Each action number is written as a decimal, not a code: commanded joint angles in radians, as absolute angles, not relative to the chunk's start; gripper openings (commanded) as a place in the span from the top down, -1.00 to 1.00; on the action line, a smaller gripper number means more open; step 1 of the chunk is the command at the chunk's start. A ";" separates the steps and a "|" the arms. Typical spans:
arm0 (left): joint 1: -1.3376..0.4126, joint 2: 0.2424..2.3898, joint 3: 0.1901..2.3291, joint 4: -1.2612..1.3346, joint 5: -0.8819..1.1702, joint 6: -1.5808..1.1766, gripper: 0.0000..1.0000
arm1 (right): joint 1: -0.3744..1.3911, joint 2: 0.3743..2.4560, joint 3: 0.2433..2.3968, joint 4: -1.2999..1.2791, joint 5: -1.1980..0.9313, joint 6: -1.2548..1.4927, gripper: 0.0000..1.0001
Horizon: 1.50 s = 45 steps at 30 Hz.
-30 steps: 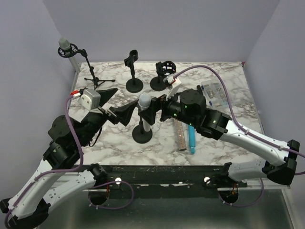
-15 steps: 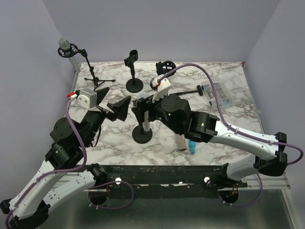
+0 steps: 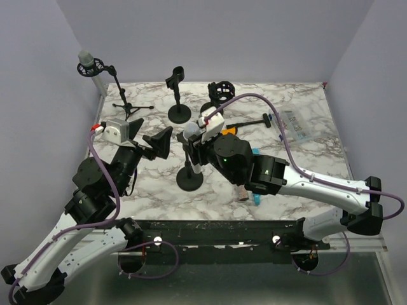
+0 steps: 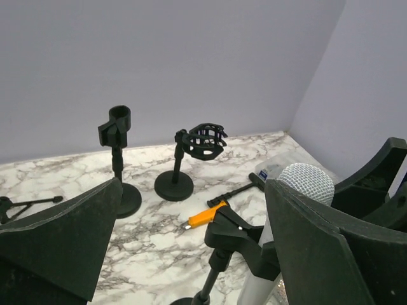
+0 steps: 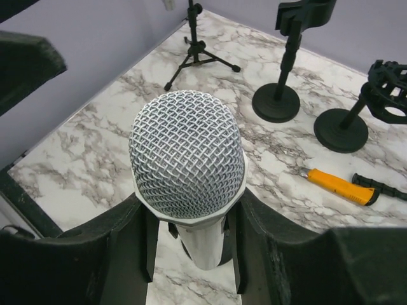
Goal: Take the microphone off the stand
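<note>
A silver microphone [image 3: 191,130] with a mesh head [image 5: 186,152] stands upright in the clip of a black round-based stand [image 3: 189,180]. My right gripper [image 5: 191,244] straddles its handle just under the head. The jaws are narrowed; a thin gap shows between the left finger [image 5: 130,248] and the handle. My left gripper [image 3: 152,145] hangs wide open to the left of the stand. In the left wrist view the stand's clip [image 4: 238,232] sits between the spread jaws of the left gripper [image 4: 194,210], with the microphone [image 4: 305,183] behind the right finger.
Behind stand an empty clip stand [image 3: 178,95] and a shock-mount stand [image 3: 219,95]. A tripod stand with another microphone [image 3: 89,63] is at the back left. An orange-handled tool [image 5: 337,185] and a black tool [image 3: 254,121] lie to the right, beside a plastic packet [image 3: 294,125].
My right arm has swung left and brought its jaws around the microphone, narrowing them from wide open. My left gripper has shifted slightly left away from the stand, staying open.
</note>
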<state>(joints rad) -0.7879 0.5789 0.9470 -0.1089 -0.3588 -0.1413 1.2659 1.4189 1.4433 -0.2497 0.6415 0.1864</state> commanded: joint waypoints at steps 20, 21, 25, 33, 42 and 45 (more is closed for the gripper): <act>-0.126 0.731 0.864 0.035 0.877 -0.460 -0.97 | 0.874 1.285 1.339 -0.209 -0.416 -0.105 0.99; -0.097 0.749 0.844 0.087 0.954 -0.481 -0.97 | 0.865 1.283 1.340 -0.211 -0.431 -0.107 0.99; -0.060 0.798 0.811 0.189 1.099 -0.443 -0.97 | 0.839 1.285 1.339 -0.215 -0.477 -0.107 0.99; -0.075 0.933 0.830 0.226 1.187 -0.315 -0.97 | 0.812 1.293 1.342 -0.219 -0.541 -0.106 0.99; -0.191 1.007 0.847 0.305 1.193 -0.191 -0.97 | 0.802 1.308 1.354 -0.227 -0.564 -0.101 0.99; -0.222 1.030 0.871 0.230 1.204 -0.119 -0.91 | 0.801 1.310 1.360 -0.233 -0.561 -0.101 0.99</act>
